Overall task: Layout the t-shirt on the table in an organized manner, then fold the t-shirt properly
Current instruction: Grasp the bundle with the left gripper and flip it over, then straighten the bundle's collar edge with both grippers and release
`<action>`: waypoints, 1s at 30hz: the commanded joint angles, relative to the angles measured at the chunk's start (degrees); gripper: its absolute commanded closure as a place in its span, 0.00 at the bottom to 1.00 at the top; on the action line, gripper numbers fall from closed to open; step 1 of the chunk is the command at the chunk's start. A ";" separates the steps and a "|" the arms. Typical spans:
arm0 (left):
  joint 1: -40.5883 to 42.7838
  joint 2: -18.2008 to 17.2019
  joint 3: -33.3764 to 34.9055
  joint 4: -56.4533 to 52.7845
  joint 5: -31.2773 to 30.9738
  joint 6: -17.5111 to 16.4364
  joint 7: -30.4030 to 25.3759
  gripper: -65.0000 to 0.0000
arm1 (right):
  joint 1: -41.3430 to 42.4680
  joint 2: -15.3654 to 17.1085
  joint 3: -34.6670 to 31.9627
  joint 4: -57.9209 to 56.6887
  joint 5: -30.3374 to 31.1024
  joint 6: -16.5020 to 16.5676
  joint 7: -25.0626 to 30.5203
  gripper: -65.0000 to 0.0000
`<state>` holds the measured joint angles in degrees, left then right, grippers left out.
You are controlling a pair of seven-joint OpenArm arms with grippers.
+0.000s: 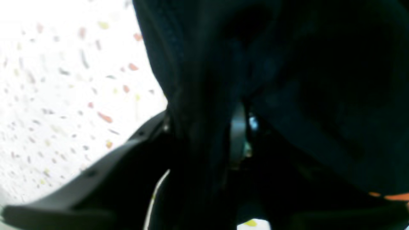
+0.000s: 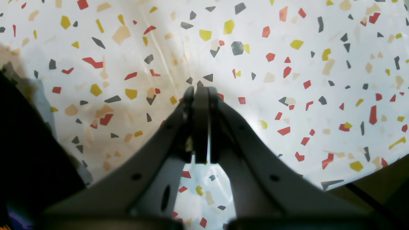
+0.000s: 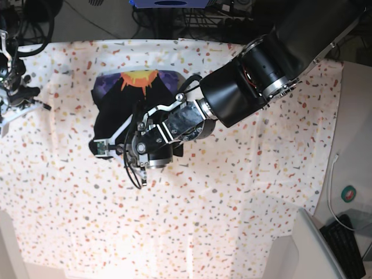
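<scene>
Black t-shirt (image 3: 125, 107) folded into a compact bundle on speckled tabletop (image 3: 232, 203). Left tool (image 3: 119, 142) partly open around a thick fold. Right tool (image 2: 201, 92) pressed together, empty, well apart. Risk — several layers gripped at once, lifting a clump rather than spreading.

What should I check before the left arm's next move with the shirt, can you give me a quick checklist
1. Left gripper has cloth: ok. Black t-shirt fabric is bunched between its fingers in the left wrist view.
2. Shirt laid out flat: not ok. In the base view it sits folded in a compact bundle, print patch facing up.
3. Right gripper free: ok. Its jaws are shut on nothing, over bare table.
4. Right arm away from the shirt: ok. It sits at the table's far edge in the base view.
5. How many layers the left gripper has between its fingers: cannot tell, the view is too dark.
6. Room to spread: ok. Open table surrounds the bundle.
</scene>
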<state>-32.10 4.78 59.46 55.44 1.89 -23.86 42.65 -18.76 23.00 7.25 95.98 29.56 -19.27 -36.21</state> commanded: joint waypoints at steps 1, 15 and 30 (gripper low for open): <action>-2.23 0.98 -0.17 1.13 0.18 -0.01 -0.68 0.63 | 0.35 0.95 0.27 0.76 -0.24 -0.03 1.00 1.00; -1.62 -0.42 -11.59 18.71 0.26 -8.10 10.66 0.32 | -0.71 0.25 -4.92 4.63 -0.33 -0.03 1.00 1.00; 41.02 -7.28 -39.02 44.47 0.61 -1.24 -8.15 1.00 | -2.73 -0.28 -24.26 18.17 -0.33 -0.29 1.00 1.00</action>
<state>9.50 -2.28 20.51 99.35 2.55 -25.47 34.50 -21.82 22.28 -17.47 113.32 29.43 -19.49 -36.36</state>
